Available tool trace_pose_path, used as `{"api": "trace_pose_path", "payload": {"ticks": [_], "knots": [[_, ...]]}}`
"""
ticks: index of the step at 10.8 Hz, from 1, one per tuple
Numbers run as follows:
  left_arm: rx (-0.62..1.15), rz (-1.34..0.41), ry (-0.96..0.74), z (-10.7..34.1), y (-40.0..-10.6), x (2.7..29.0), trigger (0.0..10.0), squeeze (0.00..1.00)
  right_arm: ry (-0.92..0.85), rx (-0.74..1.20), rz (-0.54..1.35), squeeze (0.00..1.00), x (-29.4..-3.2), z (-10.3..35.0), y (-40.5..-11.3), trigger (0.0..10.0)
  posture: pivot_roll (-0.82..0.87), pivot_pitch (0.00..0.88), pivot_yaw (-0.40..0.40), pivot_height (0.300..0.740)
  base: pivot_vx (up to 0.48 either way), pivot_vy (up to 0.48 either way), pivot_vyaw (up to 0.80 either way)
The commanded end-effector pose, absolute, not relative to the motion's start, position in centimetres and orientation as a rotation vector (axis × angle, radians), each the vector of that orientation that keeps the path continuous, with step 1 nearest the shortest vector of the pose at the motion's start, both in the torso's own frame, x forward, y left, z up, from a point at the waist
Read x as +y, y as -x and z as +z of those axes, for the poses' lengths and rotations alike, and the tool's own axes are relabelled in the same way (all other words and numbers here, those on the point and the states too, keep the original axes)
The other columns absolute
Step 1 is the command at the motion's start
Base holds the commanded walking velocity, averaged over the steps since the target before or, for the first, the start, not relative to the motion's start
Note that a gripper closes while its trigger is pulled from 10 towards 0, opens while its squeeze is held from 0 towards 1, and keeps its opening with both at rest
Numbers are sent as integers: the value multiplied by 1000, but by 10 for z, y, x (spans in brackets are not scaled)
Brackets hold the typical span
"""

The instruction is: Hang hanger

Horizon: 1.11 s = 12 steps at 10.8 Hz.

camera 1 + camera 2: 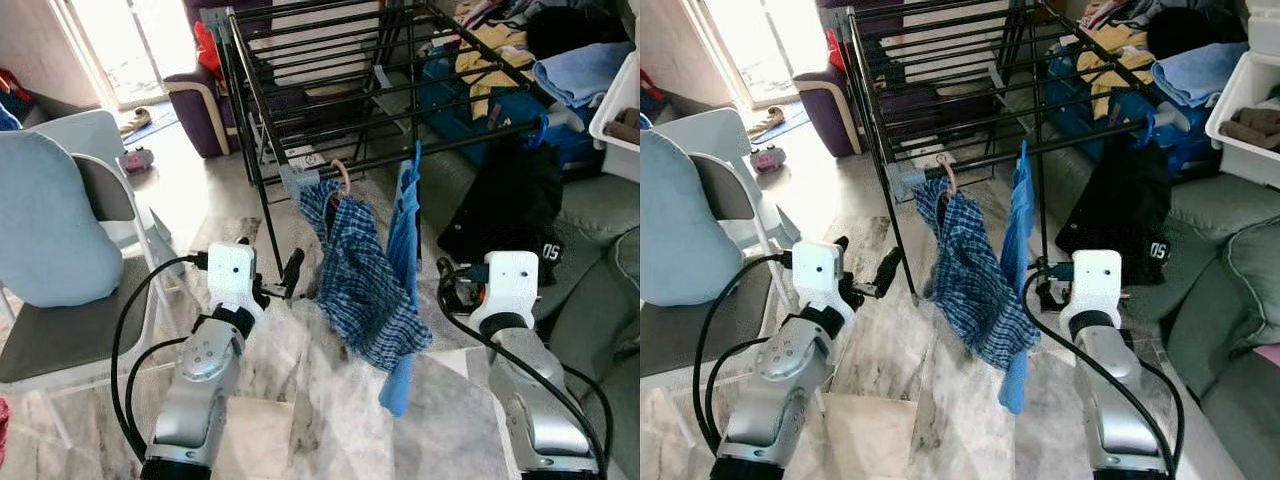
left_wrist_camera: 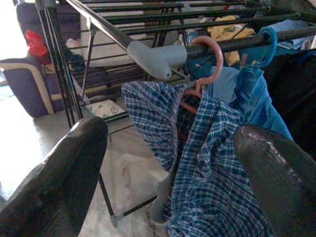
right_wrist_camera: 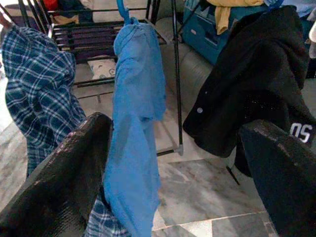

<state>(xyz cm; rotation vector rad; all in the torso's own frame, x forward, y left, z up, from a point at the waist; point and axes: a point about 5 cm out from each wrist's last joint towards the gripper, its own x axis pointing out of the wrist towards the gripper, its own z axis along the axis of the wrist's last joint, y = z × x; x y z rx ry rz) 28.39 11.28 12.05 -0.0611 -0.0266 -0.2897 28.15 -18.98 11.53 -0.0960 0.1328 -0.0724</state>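
Starting at the left of the frame, a chair (image 1: 60, 260) crowds the left arm's outer side. The left gripper (image 1: 277, 287), centre-left, is spread wide and holds nothing, just beside the plaid shirt (image 1: 360, 285). Its pink hanger (image 1: 341, 178) already hooks the rack's front rail (image 1: 440, 148) at centre; a careless pull-back could snag cloth and unhook it. Right of centre, the right gripper (image 3: 173, 163) gapes empty near a blue garment (image 1: 403, 260) and black top (image 1: 510, 205). Bare floor (image 1: 300, 400) lies below.

Both arms reach forward; left hand (image 1: 278, 279) and right hand (image 1: 447, 283) apparently spread, empty.
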Motion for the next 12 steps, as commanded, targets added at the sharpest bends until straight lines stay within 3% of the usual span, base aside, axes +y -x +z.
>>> {"api": "trace_pose_path", "payload": {"ticks": [1, 6, 8, 12], "knots": [[-17, -291, 59, 118, -283, 114, 10000, 0, 95, 135, -50, 0, -186, 117, -285, 10000, -135, 0, 79, 740, 356, 0, 0], [1, -313, 61, 115, -284, 112, 10000, 0, 65, 188, 6, 0, -179, 108, -281, 10000, -140, 0, 82, 740, 408, 0, 0], [12, -319, 64, 113, -283, 110, 10000, 0, 61, 195, 22, 0, -176, 106, -280, 10000, -139, 0, 83, 740, 341, 336, 0], [21, -316, 72, 112, -283, 109, 10000, 0, 59, 210, 48, 0, -173, 105, -281, 10000, -136, 0, 81, 740, 0, 0, 0]]}}
